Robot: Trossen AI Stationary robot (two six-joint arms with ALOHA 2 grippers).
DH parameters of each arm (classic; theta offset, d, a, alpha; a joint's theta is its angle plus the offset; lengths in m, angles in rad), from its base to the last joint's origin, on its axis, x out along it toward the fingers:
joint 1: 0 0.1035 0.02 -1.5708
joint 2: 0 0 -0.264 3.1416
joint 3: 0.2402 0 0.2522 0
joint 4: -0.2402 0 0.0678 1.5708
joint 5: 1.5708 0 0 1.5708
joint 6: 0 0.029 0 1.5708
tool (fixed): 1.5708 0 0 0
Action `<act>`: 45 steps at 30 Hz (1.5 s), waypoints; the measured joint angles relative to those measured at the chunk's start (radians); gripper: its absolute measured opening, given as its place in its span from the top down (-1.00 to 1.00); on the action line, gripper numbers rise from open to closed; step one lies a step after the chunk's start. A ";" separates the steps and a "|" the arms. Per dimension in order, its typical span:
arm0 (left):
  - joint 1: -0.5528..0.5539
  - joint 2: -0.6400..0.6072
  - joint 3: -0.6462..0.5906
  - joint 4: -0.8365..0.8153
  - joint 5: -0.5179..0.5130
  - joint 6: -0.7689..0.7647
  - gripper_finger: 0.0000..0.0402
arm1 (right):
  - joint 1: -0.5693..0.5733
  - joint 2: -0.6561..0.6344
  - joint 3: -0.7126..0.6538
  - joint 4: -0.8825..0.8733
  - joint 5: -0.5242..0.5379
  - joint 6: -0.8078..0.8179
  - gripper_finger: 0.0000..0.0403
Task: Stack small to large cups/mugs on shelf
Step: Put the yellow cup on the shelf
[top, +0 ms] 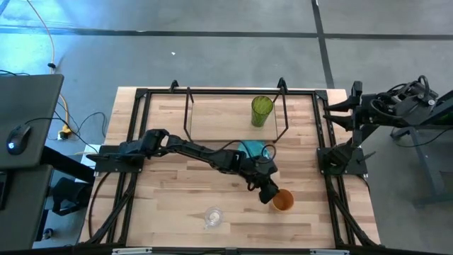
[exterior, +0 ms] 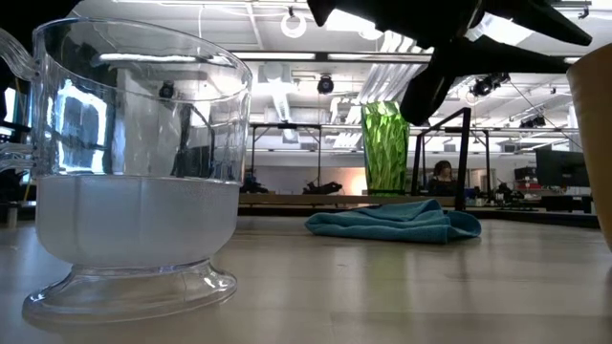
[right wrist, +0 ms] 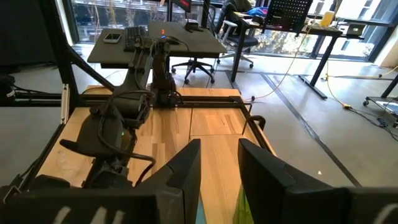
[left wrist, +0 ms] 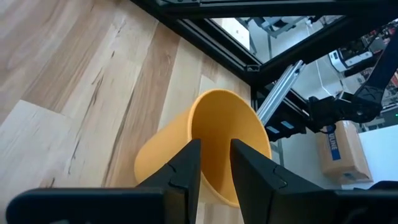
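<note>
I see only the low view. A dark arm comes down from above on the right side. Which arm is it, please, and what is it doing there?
Observer: It is the left arm. The left pincer is partly open at the rim of the medium orange handleless cup, apparently with one finger inside and one outside.
Operator: And where is the other arm?
Observer: It is parked beyond the table's right edge. The right pincer is open and holds nothing.
Operator: Is the tall translucent green tumbler already on the shelf?
Observer: Yes. The tall translucent green tumbler stands upright inside the low rack of thin dark metal rods, near its right end.
</note>
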 joint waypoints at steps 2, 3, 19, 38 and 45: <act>0.000 0.000 0.000 0.000 0.000 0.002 0.62 | 0.000 0.000 0.000 0.000 0.000 0.000 0.51; 0.000 0.000 0.000 -0.004 0.000 0.002 0.62 | 0.000 0.000 0.000 0.000 0.000 0.000 0.51; -0.014 -0.002 0.000 -0.048 -0.008 0.038 0.62 | 0.000 0.000 0.000 0.000 -0.008 0.000 0.51; -0.024 -0.002 0.000 -0.055 -0.049 0.046 0.62 | 0.000 0.000 0.000 0.000 -0.033 0.008 0.51; -0.024 -0.002 0.000 -0.055 -0.049 0.046 0.62 | 0.000 0.000 0.000 -0.068 -0.053 0.082 0.51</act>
